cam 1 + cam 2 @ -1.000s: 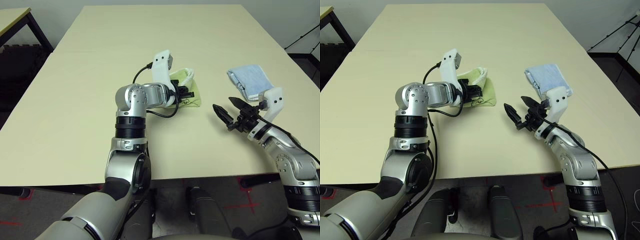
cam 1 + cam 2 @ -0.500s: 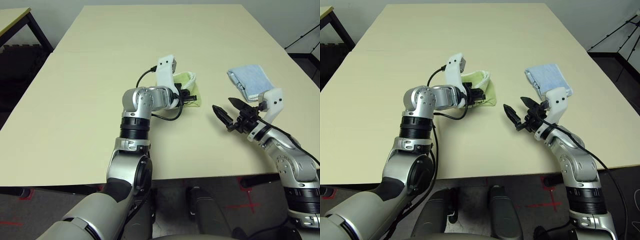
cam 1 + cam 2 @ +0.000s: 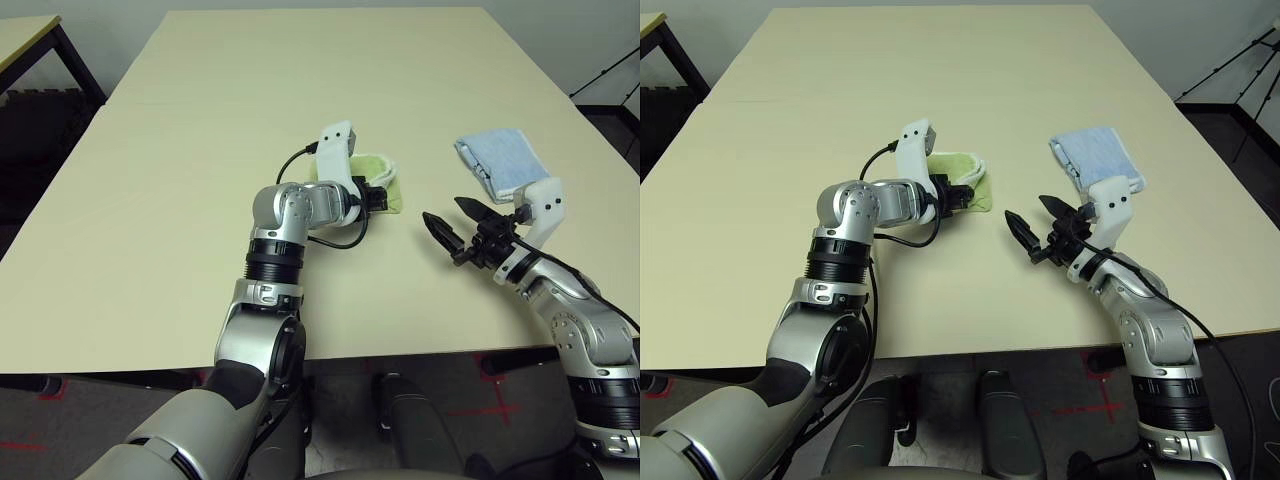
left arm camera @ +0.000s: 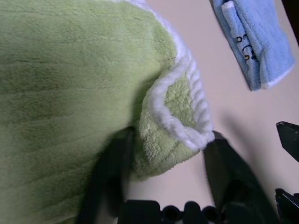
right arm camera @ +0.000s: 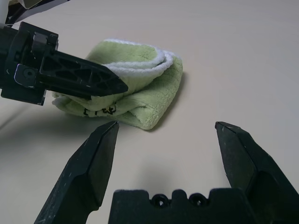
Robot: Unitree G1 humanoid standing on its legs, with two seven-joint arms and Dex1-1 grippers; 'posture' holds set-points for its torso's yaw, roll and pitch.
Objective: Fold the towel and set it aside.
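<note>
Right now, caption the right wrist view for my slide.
Open right tool faces the folded green towel, with the left tool at the towel's side.

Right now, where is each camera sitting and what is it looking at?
Head eyes: look down at the table over both silver arms.
Left wrist: sits behind the left gripper, fingers either side of the green towel.
Right wrist: behind the open right gripper, facing the towel.
Shared: towel; left wrist and head views also show the blue cloth.
</note>
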